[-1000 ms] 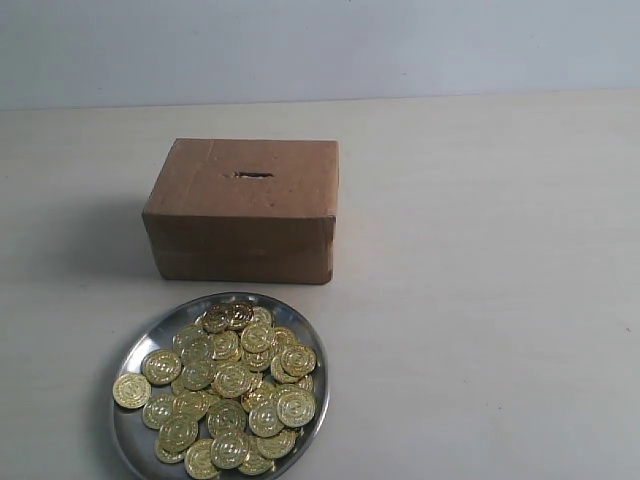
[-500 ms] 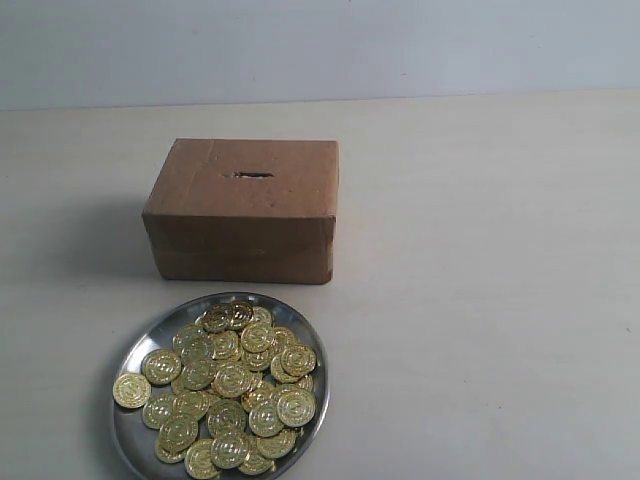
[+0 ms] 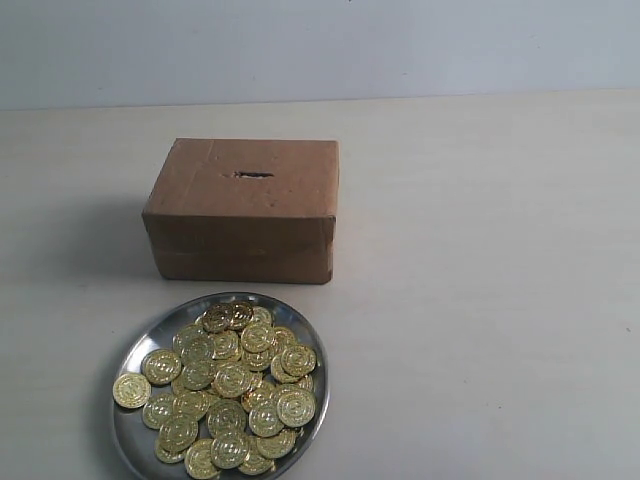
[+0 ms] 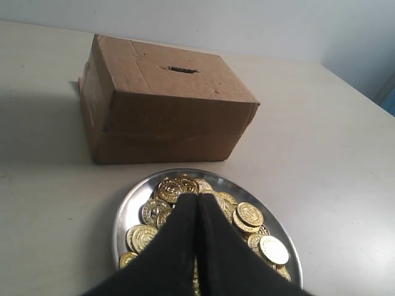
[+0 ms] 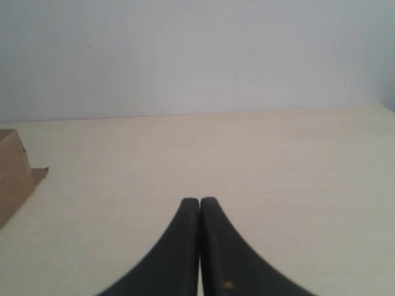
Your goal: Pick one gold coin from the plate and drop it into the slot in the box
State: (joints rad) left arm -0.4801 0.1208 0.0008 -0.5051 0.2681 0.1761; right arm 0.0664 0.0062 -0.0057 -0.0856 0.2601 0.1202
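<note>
A round silver plate heaped with several gold coins lies at the near edge of the table. Behind it stands the brown cardboard box with a small dark slot in its top face. Neither gripper shows in the exterior view. My left gripper hangs short of the plate, black fingers pressed together, nothing between them. Over bare table, my right gripper is shut and holds nothing; a corner of the box lies to its side.
The pale table stretches bare to the right of the box and plate. A plain light wall rises behind the table's far edge.
</note>
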